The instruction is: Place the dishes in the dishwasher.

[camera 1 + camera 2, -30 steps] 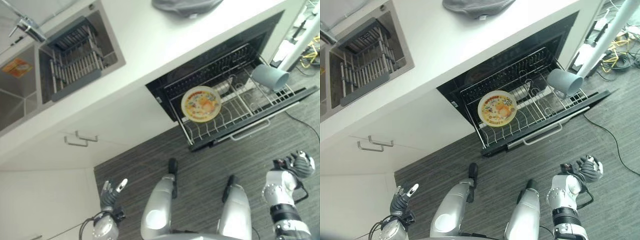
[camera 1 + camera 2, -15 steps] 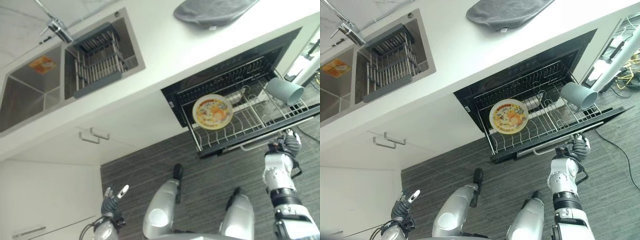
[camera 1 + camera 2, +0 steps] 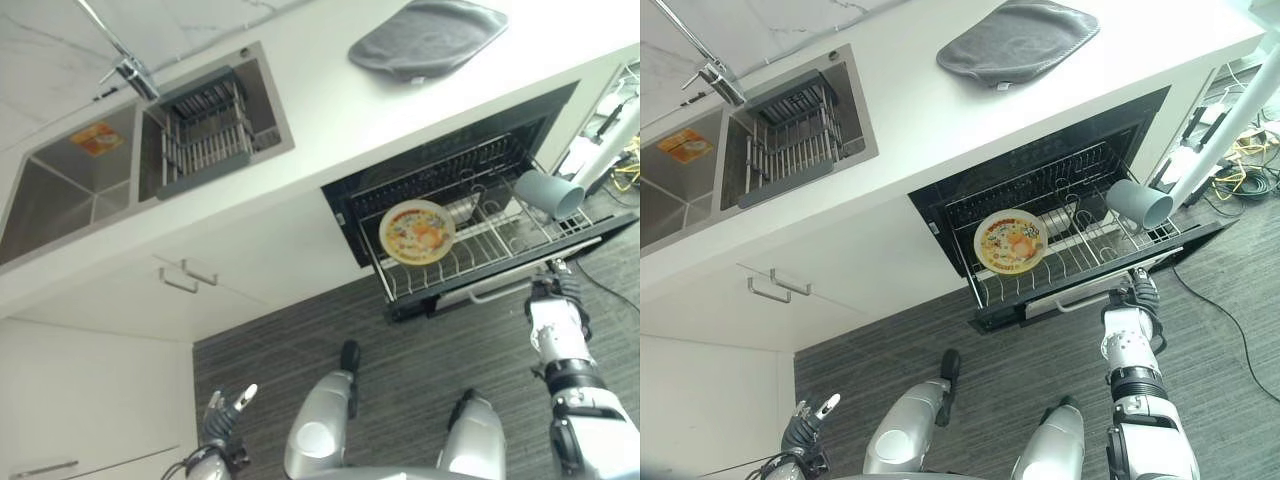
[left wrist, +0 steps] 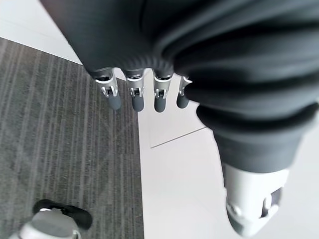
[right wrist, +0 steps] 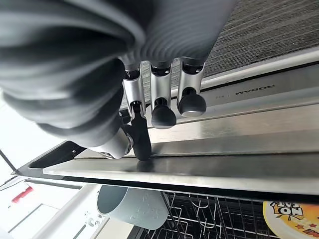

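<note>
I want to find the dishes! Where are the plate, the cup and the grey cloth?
plate [image 3: 417, 232], left eye view, its painted middle.
cup [image 3: 545, 193], left eye view, its side.
grey cloth [image 3: 1017, 41], right eye view, its middle.

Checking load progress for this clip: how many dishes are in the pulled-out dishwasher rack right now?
2. A patterned plate stands in the rack's front left; a grey cup lies tilted at the right end. A metallic item behind the plate is unclear and may be a third.
</note>
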